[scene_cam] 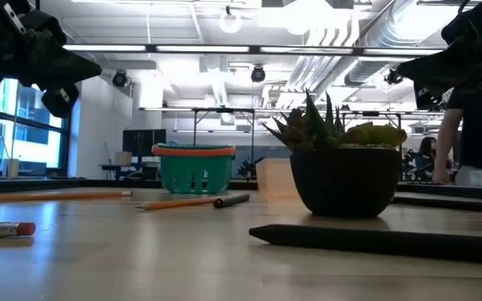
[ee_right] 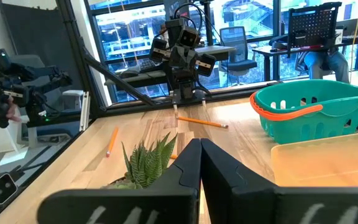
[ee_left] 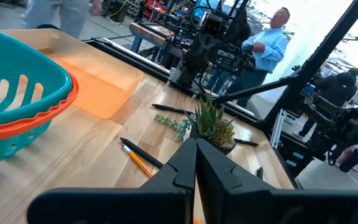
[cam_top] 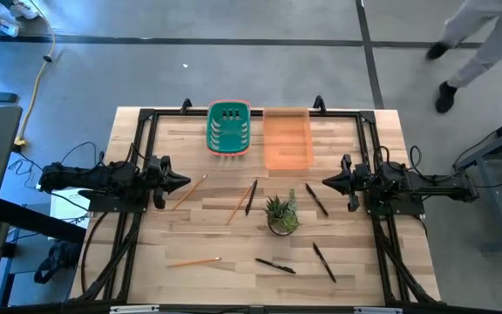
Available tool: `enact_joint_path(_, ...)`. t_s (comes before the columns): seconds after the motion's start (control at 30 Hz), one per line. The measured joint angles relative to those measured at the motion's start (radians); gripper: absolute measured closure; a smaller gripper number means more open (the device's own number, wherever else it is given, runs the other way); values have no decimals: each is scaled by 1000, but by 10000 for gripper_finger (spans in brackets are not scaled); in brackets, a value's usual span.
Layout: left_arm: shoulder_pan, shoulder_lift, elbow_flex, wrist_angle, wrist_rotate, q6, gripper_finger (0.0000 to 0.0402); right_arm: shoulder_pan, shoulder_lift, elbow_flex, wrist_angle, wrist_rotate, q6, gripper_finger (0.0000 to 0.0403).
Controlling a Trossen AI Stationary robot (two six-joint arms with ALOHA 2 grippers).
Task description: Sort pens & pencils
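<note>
Several black pens lie on the wooden table: one [cam_top: 251, 197] left of the plant, one [cam_top: 316, 200] right of it, two [cam_top: 274, 266] [cam_top: 324, 262] near the front. Orange-tan pencils lie at centre-left [cam_top: 190, 192], beside the middle pen [cam_top: 240, 202] and at front left [cam_top: 194, 261]. My left gripper [cam_top: 186, 182] hovers shut at the left side, empty, pointing at the plant. My right gripper [cam_top: 325, 182] hovers shut at the right, empty. In the left wrist view the shut fingers [ee_left: 185, 168] point at the plant.
A teal basket with an orange rim [cam_top: 229, 128] and a translucent orange tray [cam_top: 287, 138] stand side by side at the back. A small potted succulent [cam_top: 281, 215] sits mid-table among the pens. A person [cam_top: 473, 48] walks on the floor beyond the table's back right corner.
</note>
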Motion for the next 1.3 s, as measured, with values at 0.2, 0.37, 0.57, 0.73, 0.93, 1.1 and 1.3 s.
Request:
enact_joint_path(0.2, 0, 0, 0, 0, 0, 0, 401, 0, 0, 0, 1, 0, 0, 402)
enact_joint_path(0.37, 0, 0, 0, 0, 0, 0, 401, 0, 0, 0, 1, 0, 0, 402)
enact_joint_path(0.57, 0, 0, 0, 0, 0, 0, 401, 0, 0, 0, 1, 0, 0, 402)
enact_joint_path(0.73, 0, 0, 0, 1, 0, -27, 401, 0, 0, 0, 1, 0, 0, 402)
enact_joint_path(0.93, 0, 0, 0, 1, 0, -23, 401, 0, 0, 0, 1, 0, 0, 402)
enact_joint_path(1.1, 0, 0, 0, 1, -3, -21, 401, 0, 0, 0, 1, 0, 0, 402)
enact_joint_path(1.3, 0, 0, 0, 1, -26, -20, 401, 0, 0, 0, 1, 0, 0, 402)
